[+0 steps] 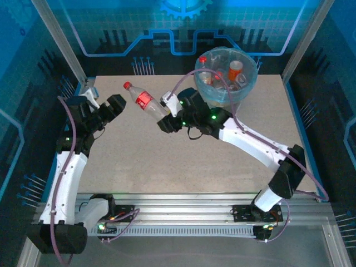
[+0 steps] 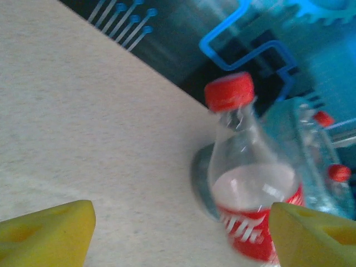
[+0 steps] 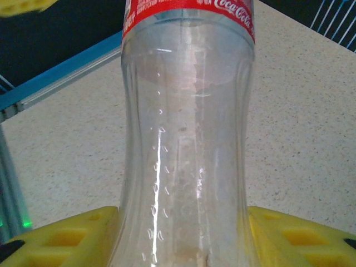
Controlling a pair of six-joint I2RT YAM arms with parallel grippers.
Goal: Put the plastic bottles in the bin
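Because we pinch the red-capped bottle (image 1: 144, 100) by its lower body in our right gripper (image 1: 168, 114), cap (image 1: 127, 85) pointing away from the bin (image 1: 253, 78) just beside it, our left gripper (image 1: 115, 104) hangs spread and empty near that cap, presumably about to close on that end of the bottle.

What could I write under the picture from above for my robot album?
Right hand grips a red-capped bottle by its bottom end beside the bin; left hand open nearby.
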